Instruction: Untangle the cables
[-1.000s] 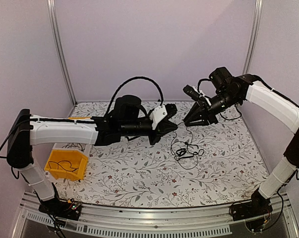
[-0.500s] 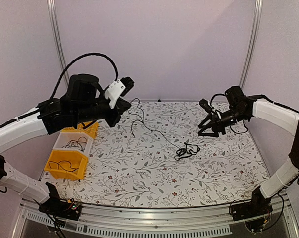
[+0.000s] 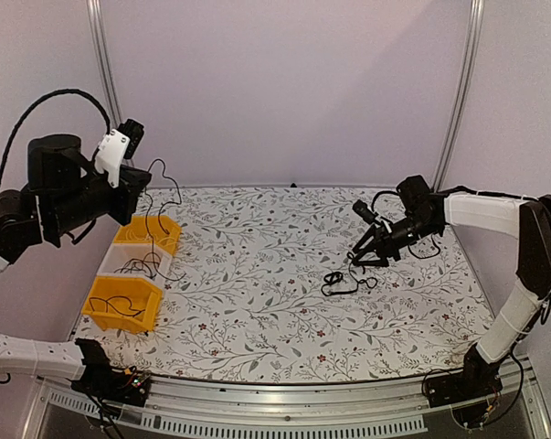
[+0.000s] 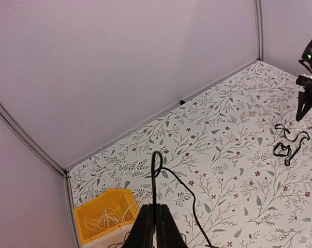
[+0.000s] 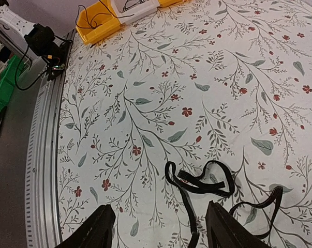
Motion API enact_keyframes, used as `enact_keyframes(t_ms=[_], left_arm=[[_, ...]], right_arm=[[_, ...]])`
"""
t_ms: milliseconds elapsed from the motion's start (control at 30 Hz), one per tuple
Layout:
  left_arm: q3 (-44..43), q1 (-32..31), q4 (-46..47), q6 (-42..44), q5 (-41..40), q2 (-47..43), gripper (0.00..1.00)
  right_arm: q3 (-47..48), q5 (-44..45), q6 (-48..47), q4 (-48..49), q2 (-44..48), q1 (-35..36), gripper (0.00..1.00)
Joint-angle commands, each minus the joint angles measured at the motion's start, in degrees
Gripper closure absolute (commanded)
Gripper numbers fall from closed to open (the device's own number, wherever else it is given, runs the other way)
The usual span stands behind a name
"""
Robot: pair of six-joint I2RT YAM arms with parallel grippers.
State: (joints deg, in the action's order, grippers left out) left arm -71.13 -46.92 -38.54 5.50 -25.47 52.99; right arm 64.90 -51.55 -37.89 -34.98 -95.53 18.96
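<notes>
The bundle (image 5: 197,182) was found lying on the table (image 3: 257,311), right of centre, just ahead of and below the right pincer (image 5: 160,212); that pincer was held open, nothing gripped, and whether a fingertip touched a strand could not be told; in the right wrist view the flattened loop was seen stretched side to side, along the line joining the two fingers, while one strand was seen running back between them, so that strand was judged the likelier catch for a closing move; the left pincer (image 4: 156,227) was shut on a single cable (image 4: 154,175), held high at the far left over the bins (image 3: 111,320), the cable being draped down toward them; the left arm was thus placed well apart from the bundle, and the right arm was judged much the nearer; a short descent forward was judged to be all that was needed.
</notes>
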Motion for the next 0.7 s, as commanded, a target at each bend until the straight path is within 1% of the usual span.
enact_keyframes(t_ms=[0,67,167,433,533,667], left_arm=[[0.78,1.14,-3.86,-1.0,-3.33,3.06,1.0],[0.28,1.42,-6.85,-1.53,-5.61,4.41,1.0],[0.25,1.68,-9.61,-2.5,-8.12,4.9,1.0],[-1.07,2.97,-11.87,-1.8,-12.37,1.65,1.0],[-2.85,3.65,-13.94,-1.56,-14.17,1.27,1.0],[-3.75,5.15,-18.04,-2.13,-14.39,0.98,1.0]], right_arm=[[0.44,1.07,1.49,1.63,-3.18,5.33,0.35],[0.54,2.02,1.06,1.4,-3.98,6.83,0.34],[-0.06,2.18,0.81,1.57,-4.29,7.15,0.34],[-0.38,3.38,0.19,1.14,-5.24,7.17,0.33],[-0.28,3.47,-0.03,0.82,-5.37,7.15,0.32],[-0.22,3.84,-0.32,0.58,-5.6,7.14,0.32]])
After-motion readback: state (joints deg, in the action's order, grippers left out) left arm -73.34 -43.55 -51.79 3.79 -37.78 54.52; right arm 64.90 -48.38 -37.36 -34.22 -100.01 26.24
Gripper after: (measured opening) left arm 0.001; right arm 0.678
